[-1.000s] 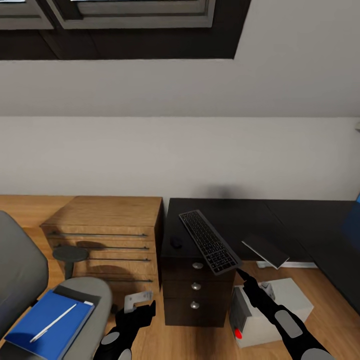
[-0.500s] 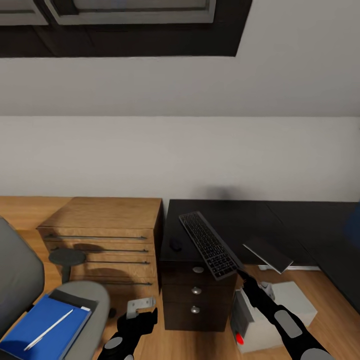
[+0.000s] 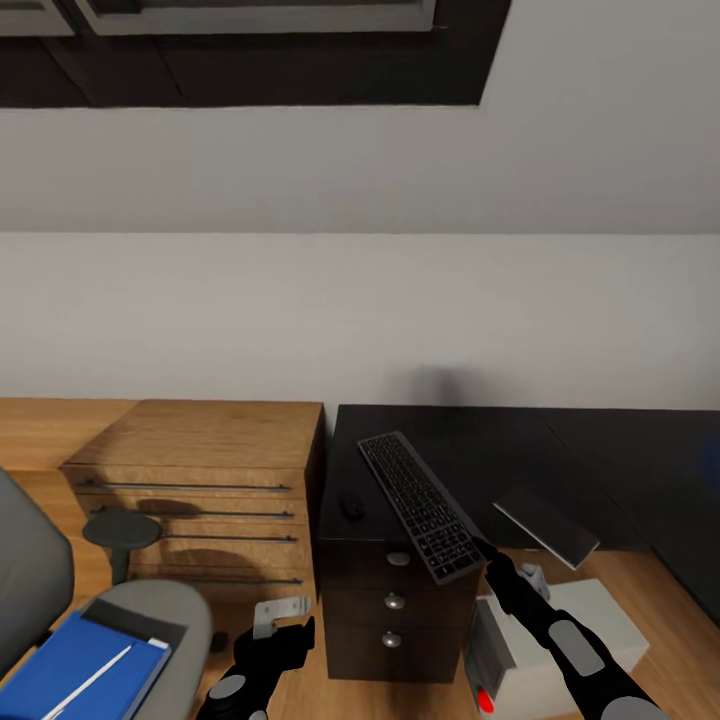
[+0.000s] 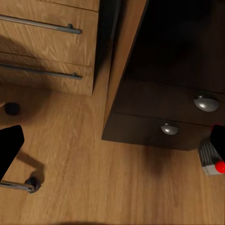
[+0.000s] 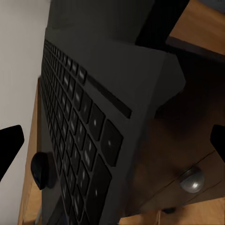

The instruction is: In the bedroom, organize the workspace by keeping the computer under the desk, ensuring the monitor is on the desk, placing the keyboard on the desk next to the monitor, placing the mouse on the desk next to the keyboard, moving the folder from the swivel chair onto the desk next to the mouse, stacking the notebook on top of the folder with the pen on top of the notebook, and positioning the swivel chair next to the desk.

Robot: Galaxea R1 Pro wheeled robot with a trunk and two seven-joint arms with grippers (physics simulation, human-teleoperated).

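pale grey sloped wall over a light wood floor; the desk, glossy black top, stands against the wall with a light wooden dresser just off its left side. one dark drawer unit under the desk, three round silver knobs counted. one keyboard, long and slim with black keys, lies tilted across the desk's front corner, its near end overhanging the edge, where the right gripper is open. one small dark oval mouse rests on the desk just left of the keyboard. one flat dark slab (not identifiable) hangs off the desk front. one grey boxy computer sits on the floor. the swivel chair carries one blue folder with one white pen on it. left gripper hangs low with fingers apart, holding nothing.
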